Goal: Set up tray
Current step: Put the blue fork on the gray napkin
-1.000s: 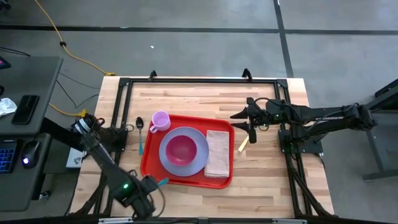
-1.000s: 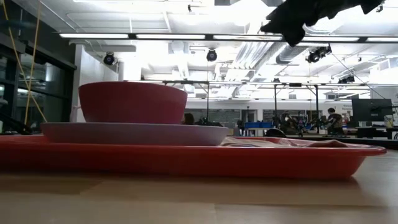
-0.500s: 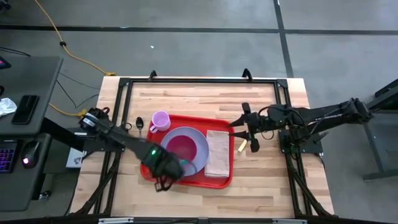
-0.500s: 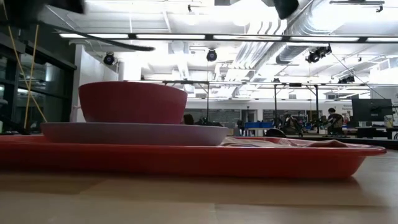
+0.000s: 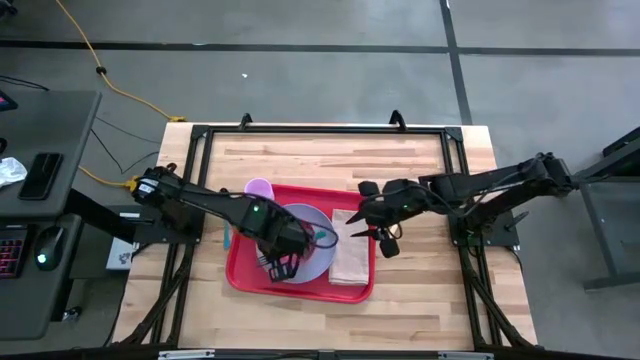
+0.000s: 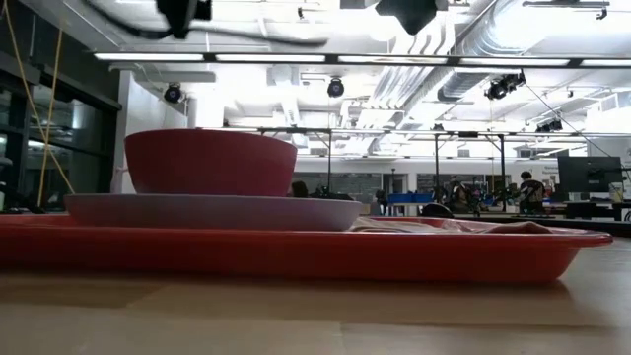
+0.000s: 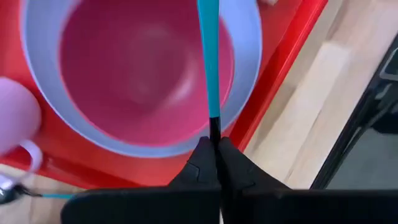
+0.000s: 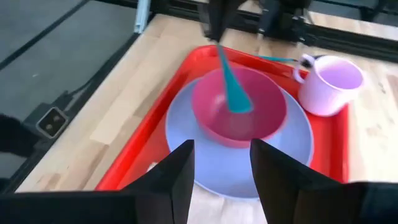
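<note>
Counter point(image 5: 420, 170): light wood, black frame.
Tray point(image 5: 243, 272): red, flat, rounded corners, low rim; at counter centre.
Plate point(image 5: 322, 258): lavender, on tray, carries pink bowl point(image 8: 239, 106).
Left claw point(image 5: 283, 262): pinching teal utensil point(image 7: 208, 59) above bowl.
Right claw point(image 5: 372, 228): spread, above tray's right edge.

Left end effector point(image 5: 283, 262) over plate point(image 5: 322, 262) on red tray point(image 5: 238, 272); right end effector point(image 5: 372, 232) apparently above napkin point(image 5: 350, 262).

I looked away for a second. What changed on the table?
The left gripper, shut on a teal utensil, swung from the table's near-left corner to above the red bowl. The right gripper, open, moved in over the napkin. The tray, plate and mug stayed put.
</note>
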